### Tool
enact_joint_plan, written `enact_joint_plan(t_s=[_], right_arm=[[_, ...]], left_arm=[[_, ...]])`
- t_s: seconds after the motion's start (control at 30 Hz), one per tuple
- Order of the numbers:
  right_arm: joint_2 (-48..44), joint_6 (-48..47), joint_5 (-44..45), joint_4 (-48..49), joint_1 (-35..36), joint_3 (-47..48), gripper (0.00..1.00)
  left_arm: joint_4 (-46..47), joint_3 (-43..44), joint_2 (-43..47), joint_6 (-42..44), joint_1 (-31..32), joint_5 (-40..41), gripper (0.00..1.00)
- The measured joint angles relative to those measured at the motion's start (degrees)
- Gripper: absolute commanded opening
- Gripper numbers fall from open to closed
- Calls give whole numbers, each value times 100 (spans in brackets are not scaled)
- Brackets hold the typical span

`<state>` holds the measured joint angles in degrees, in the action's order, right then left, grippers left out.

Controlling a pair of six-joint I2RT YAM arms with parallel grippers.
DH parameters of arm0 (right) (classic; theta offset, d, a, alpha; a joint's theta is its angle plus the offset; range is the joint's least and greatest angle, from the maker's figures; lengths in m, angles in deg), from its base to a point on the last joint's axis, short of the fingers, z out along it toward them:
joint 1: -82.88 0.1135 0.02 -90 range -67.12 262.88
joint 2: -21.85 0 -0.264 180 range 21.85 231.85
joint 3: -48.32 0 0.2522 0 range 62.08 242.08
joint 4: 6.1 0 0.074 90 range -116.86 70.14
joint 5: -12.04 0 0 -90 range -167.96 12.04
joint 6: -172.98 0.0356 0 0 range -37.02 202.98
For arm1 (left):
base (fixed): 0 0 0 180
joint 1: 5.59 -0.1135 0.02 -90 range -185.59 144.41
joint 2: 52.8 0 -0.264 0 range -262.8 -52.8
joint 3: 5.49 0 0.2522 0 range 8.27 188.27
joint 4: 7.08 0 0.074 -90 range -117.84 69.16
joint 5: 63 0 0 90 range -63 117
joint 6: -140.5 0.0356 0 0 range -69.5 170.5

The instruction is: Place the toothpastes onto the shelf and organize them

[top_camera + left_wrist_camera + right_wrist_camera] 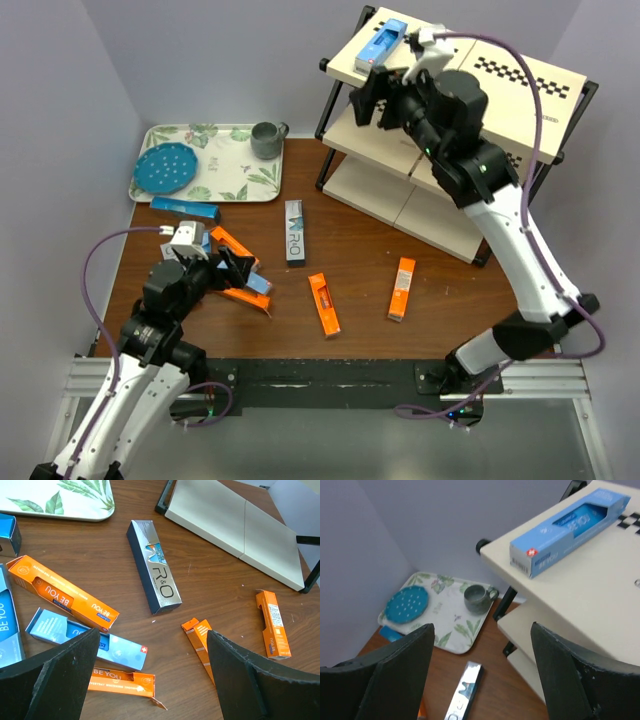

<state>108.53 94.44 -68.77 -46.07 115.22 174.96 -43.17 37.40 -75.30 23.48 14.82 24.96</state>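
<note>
Right gripper (368, 100) is open, jaws spread wide, nothing between them. It hangs just off the left front corner of the top board of the three-tier slanted shelf (545, 85), black tube frame, cream boards. One light blue cardboard toothpaste box (383, 42) lies flat on that top board near its left end, apart from the fingers. Right wrist view has the same box (570, 525) lying aslant by the board's edge, checkered strip just behind it.

Left gripper (235, 270) is also open and empty, low over the left side of the brown wooden table (360, 250), above a loose cluster of boxes. In the left wrist view its black fingers (55, 680) frame three of them:
- a long orange toothpaste box (62, 594)
- a second light blue box (85, 639), right up against the orange one's end
- a flattened orange box (120, 680), nearest the camera

Grey-silver box with large lettering (295, 232) lies alone mid-table, near the shelf's bottom board. Further orange box (323, 303) and last orange box (401, 289) lie apart from each other toward the near edge. Darker blue box (187, 208) sits just beside the leaf-patterned tray (235, 175) at back left. The tray holds a round teal plate (165, 168) and a grey mug (267, 140).
</note>
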Motion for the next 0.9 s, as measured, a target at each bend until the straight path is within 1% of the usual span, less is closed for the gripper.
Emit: enact_joint_plan(t_s=[0.1, 0.2, 0.37, 0.5, 0.6, 0.7, 0.9], right_arm=[[-667, -7, -262, 275, 197, -1115, 86], [-1115, -118, -415, 525, 568, -2312, 86], [-1287, -310, -713, 879, 1333, -4186, 89], [-1261, -365, -874, 1165, 1810, -5366, 89], [-1134, -400, -986, 1526, 2090, -5886, 89], [-892, -409, -1038, 2114, 2321, -6242, 89], [-216, -492, -1029, 3324, 2435, -6660, 89]], left_arm=[[17, 0, -72, 0, 0, 20, 93], [39, -2, -184, 0, 0, 31, 93], [33, -2, -284, 0, 0, 76, 94], [-17, 0, -227, 9, 0, 151, 95], [-136, 33, -83, 13, 0, 278, 95], [-166, 44, 127, 20, 0, 354, 95], [-164, 44, 341, 31, 0, 402, 95]])
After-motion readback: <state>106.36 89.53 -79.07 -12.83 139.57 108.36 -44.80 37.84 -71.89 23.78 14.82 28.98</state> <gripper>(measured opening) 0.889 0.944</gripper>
